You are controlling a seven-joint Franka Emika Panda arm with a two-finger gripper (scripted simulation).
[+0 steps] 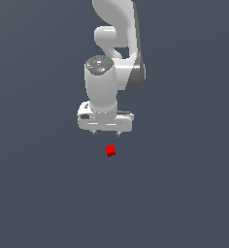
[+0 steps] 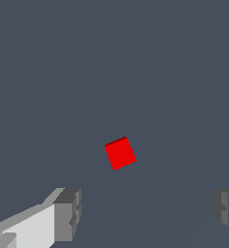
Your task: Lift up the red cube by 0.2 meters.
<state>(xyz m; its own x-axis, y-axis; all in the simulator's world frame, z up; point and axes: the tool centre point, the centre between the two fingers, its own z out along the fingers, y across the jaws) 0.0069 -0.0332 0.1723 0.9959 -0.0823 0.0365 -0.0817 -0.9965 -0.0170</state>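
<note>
The red cube [image 1: 110, 150] is tiny and lies on the dark grey floor, just below the white gripper [image 1: 106, 133] in the exterior view. The gripper hangs above it, pointing down, with its two short fingertips spread wide apart and nothing between them. In the wrist view the red cube [image 2: 120, 153] sits turned at a slight angle, apart from both grey finger pads [image 2: 68, 214], which stand far to either side of the picture. The gripper [image 2: 148, 213] touches nothing.
The floor [image 1: 184, 193] is a plain dark grey surface all around. The white arm [image 1: 114, 43] rises behind the gripper toward the top of the exterior view.
</note>
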